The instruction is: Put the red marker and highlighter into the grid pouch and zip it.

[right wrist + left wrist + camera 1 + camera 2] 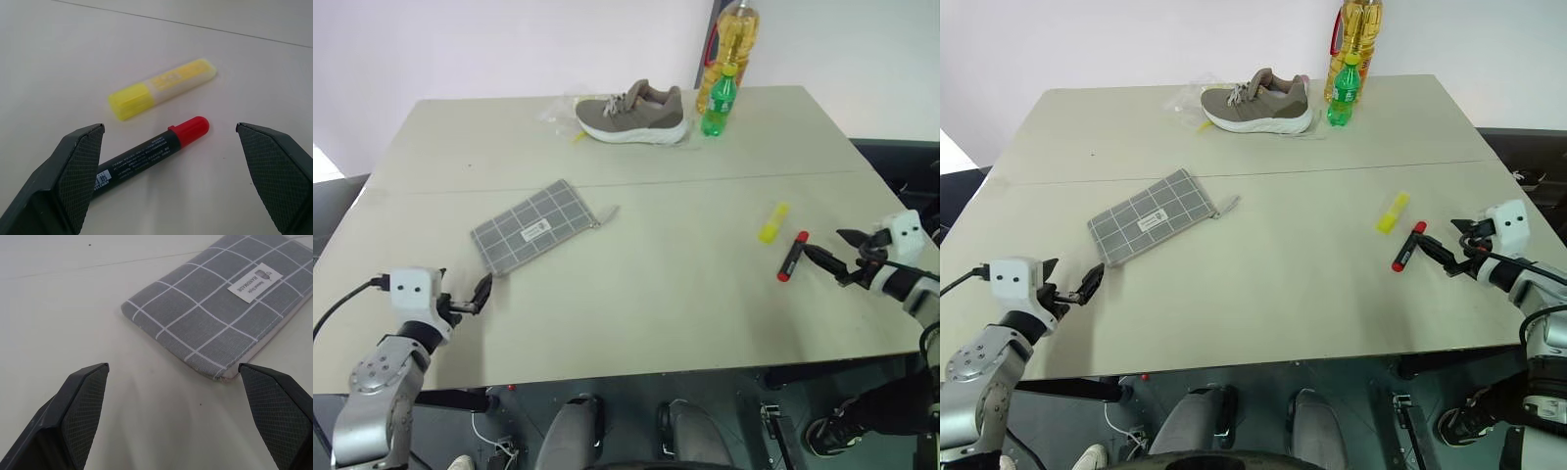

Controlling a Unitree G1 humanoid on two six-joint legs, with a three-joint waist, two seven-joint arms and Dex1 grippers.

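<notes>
You have one red marker (792, 257), one highlighter (772, 222) and one grid pouch (535, 225) on the table (656, 294), and two grippers, both empty. The marker and the highlighter lie close together but apart on the table's right side, the highlighter a little farther from you. The pouch lies flat on the left side, well apart from both pens, its white label (256, 281) facing up and a pull tab sticking out at its right end.

Your right gripper (837, 258) hovers just beside the marker, jaws wide apart; in the right wrist view the marker (151, 149) lies between the two fingers (68, 181), with the highlighter (161, 88) just beyond it. Your left gripper (475, 297) sits near the pouch's near corner, jaws likewise spread wide with nothing between them.

At the far edge you see one beige shoe (631, 115), one green bottle (719, 102), one tall bottle of yellow liquid (732, 49) and some clear plastic wrap (558, 111) beside the shoe. All of these stand well away from the pens and pouch.
</notes>
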